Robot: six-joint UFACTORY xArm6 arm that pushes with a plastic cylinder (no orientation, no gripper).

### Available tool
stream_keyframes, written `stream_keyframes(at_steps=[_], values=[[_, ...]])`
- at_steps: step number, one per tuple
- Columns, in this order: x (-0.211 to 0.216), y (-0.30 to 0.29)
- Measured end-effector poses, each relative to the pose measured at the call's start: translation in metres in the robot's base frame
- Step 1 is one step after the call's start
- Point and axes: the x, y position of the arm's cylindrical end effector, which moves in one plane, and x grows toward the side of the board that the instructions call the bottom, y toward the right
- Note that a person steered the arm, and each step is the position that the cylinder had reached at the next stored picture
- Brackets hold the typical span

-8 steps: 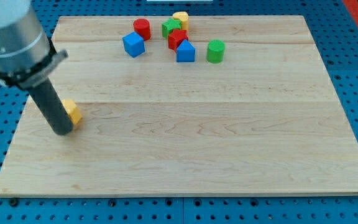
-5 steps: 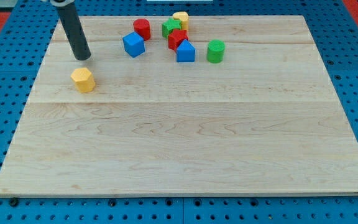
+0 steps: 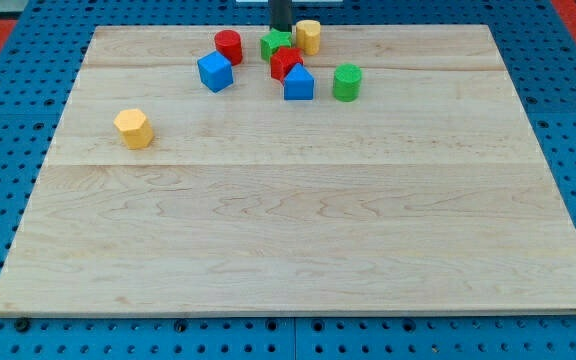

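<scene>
Camera view: my tip [image 3: 281, 30] comes down from the view's top, the rod's long axis near upright, its end at 12 o'clock of the green block [image 3: 275, 44], touching or just beside it. The yellow cylinder [image 3: 308, 36] sits at the tip's 3 o'clock. Red cylinder [image 3: 228, 46], blue cube [image 3: 214, 71], red block [image 3: 285, 61], blue block [image 3: 298, 83] and green cylinder [image 3: 346, 82] cluster near. A yellow hexagonal block [image 3: 133, 128] lies well apart at 8 o'clock on the wooden counter [image 3: 298, 220]. No end effector jaws exist.

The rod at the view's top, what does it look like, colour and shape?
Only a short stretch of the rod shows: dark, near black, straight and plain, with no markings or cables visible. My tip sits at the board's far edge, between the green block and the yellow block.
</scene>
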Motion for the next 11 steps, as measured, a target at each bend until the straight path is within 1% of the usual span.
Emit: stream_keyframes(at_steps=[1,2,5,6,7,8,9,11], values=[[0.059,0.000],[0.084,0.013],[0.066,0.012],[0.063,-0.004],[0.050,-0.012],[0.015,-0.056],[0.003,-0.072],[0.004,-0.056]])
